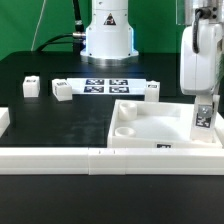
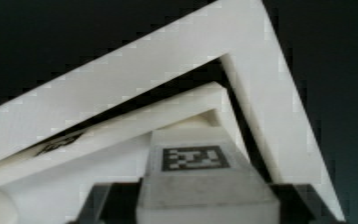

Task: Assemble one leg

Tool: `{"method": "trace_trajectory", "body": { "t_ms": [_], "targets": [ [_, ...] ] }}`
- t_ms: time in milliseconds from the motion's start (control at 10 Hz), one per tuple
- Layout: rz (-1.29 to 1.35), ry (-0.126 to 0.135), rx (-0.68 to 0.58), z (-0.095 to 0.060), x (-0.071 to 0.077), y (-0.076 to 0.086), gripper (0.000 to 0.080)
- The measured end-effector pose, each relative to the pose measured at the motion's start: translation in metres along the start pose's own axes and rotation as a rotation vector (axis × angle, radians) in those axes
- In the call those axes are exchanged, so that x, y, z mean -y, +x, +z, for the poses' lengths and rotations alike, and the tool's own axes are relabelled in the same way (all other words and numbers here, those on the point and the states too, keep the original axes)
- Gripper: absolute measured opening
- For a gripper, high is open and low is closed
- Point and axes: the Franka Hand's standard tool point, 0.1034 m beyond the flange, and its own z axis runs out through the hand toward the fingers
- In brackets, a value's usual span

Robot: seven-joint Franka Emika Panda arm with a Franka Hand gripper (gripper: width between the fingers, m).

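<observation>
My gripper [image 1: 201, 106] is at the exterior view's right and is shut on a leg [image 1: 201, 121], a small white block with a black-and-white tag. It holds the leg upright at the right corner of the large white square panel [image 1: 140, 128]; I cannot tell whether they touch. In the wrist view the leg [image 2: 195, 165] sits between my two black fingers [image 2: 108, 203], with the panel's corner rim [image 2: 247, 70] just beyond it. Three more legs lie on the black table: two at the left [image 1: 30, 87] [image 1: 63, 91] and one at the right [image 1: 152, 89].
The marker board [image 1: 105, 85] lies at the back middle before the robot base [image 1: 107, 35]. Long white border rails [image 1: 90, 158] run along the front edge, with another white piece at the far left [image 1: 4, 120].
</observation>
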Motion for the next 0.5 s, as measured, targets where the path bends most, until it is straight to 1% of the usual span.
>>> {"method": "trace_trajectory", "body": {
  "t_ms": [100, 200, 300, 400, 500],
  "targets": [
    [-0.017, 0.000, 0.000, 0.0001, -0.0003, -0.0005, 0.0346],
    [-0.017, 0.000, 0.000, 0.0002, -0.0004, -0.0006, 0.0481],
    [-0.020, 0.000, 0.000, 0.0002, -0.0005, -0.0006, 0.0481],
    [-0.020, 0.000, 0.000, 0.0002, -0.0005, -0.0007, 0.0611],
    [-0.020, 0.000, 0.000, 0.0002, -0.0005, -0.0007, 0.0638]
  ]
}}
